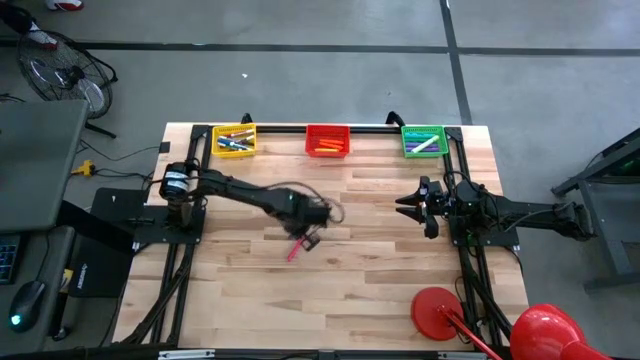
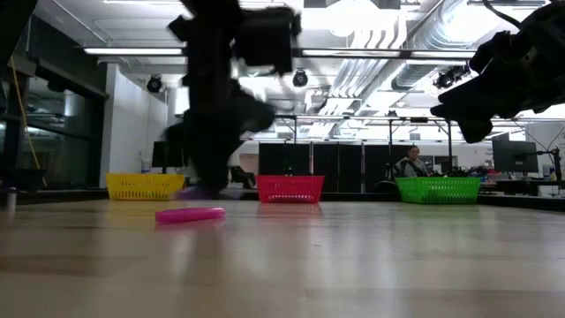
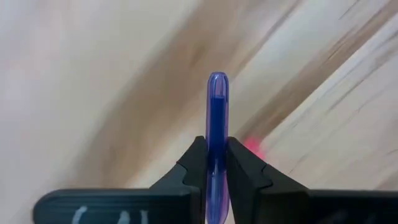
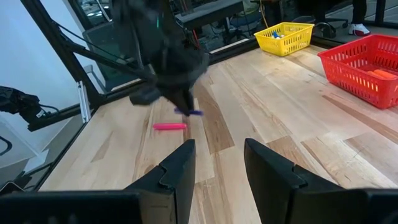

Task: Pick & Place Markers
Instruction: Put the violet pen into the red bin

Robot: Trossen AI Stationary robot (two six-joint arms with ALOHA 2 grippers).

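so the worktop (image 1: 380,260) is mostly bare wood, with three mesh baskets in a row along the edge far from the left claw (image 1: 312,238): a yellow basket (image 1: 234,140), a red basket (image 1: 327,140) and a green basket (image 1: 423,140), each already with markers in it. the left arm reaches out over the middle of the worktop, and its claw is clamped shut on a purple marker (image 3: 216,149). in the left wrist view the marker sticks straight out between the two fingers (image 3: 245,174), but its long axis runs level across the claw, which points down.

just beside that claw, on the side away from the baskets, a pink marker (image 1: 294,252) lies flat on the wood, angled a bit in the high view. nothing is touching it.

the right claw (image 4: 214,165) hangs over its own side of the worktop, fingers apart and holding nothing, with the pink marker well out in front of it.

my guess is the purple marker goes to a basket next, and the row lies off to the left arm's left side. the left arm is also clearly nearer the pink one.
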